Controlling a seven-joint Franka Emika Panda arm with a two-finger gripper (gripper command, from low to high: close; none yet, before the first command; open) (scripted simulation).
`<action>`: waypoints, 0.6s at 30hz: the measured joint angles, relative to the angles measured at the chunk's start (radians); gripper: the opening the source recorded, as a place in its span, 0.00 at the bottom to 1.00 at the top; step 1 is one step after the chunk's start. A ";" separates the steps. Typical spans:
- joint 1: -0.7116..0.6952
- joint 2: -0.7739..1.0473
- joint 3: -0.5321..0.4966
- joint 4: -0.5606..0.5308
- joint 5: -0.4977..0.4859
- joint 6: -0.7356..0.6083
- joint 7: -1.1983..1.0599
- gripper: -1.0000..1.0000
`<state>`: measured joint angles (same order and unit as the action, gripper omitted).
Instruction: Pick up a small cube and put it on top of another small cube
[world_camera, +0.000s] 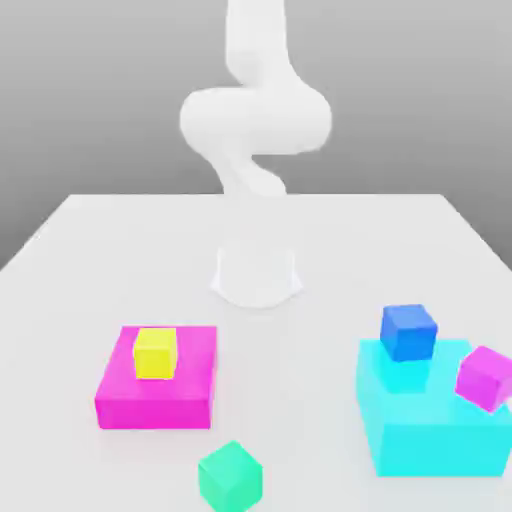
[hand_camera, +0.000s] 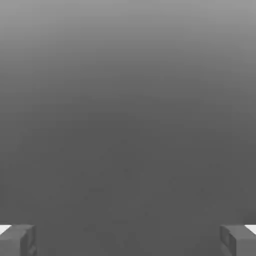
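The small teal-green cube (world_camera: 231, 477) lies alone on the white table (world_camera: 90, 250), close to the front edge and a little left of centre in the exterior view. A small yellow cube (world_camera: 155, 353) sits on a flat magenta block (world_camera: 190, 385). A small blue cube (world_camera: 408, 331) and a small purple cube (world_camera: 486, 377) rest on the large cyan block (world_camera: 440, 430). In the hand view my gripper (hand_camera: 128, 240) is open, its two fingertips (hand_camera: 17, 240) far apart with grey background between them.
The white arm (world_camera: 255, 110) rises from its round base (world_camera: 257, 275) at the middle of the table. The magenta block is on the exterior view's left, the cyan block on its right. Bare table lies between the two blocks.
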<state>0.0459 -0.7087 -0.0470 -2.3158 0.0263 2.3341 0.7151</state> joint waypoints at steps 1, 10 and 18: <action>0.019 0.039 -0.020 -0.007 0.012 0.015 -0.037 0.50; 0.146 0.371 -0.154 -0.063 0.130 0.135 -0.360 0.50; 0.179 0.661 -0.189 -0.113 0.210 0.243 -0.627 0.50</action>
<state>0.2250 -0.0480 -0.2359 -2.4290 0.2367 2.5772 0.0883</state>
